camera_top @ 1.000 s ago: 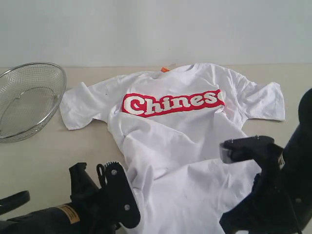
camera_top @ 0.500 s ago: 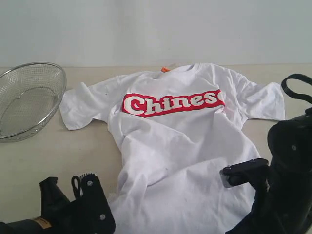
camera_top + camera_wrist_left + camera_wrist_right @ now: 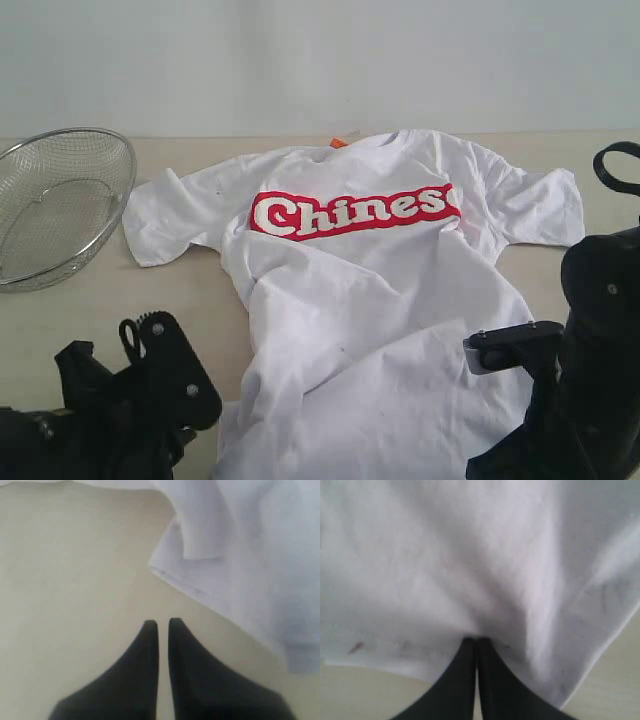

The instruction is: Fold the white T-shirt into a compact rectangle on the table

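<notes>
so the fold has barely begun, by my reading. the shirt [image 3: 370, 290] lies chest-up on the table [image 3: 150, 290], red lettering showing, both sleeves spread out to the sides and the neck toward the far edge. nothing is turned in yet: no sleeve folded over, no side brought to the middle. only the near part is disturbed, rumpled, with a flap of the lower body lying over itself close to the hem.

the left gripper [image 3: 160, 625] has its jaws drawn almost together with nothing between them; it hangs over bare table just beside the shirt's hem corner, not touching the cloth. the right gripper [image 3: 476, 641] is closed tight at the hem, and the creases in the cloth run in toward its tips, so it looks to have a pinch of the shirt.

left to do, as i judge it: nearly everything. sleeves in, sides in, then the length doubled up into a tidy rectangle. a wire bowl [image 3: 60, 205] sits off to the left, apart from the shirt.
</notes>
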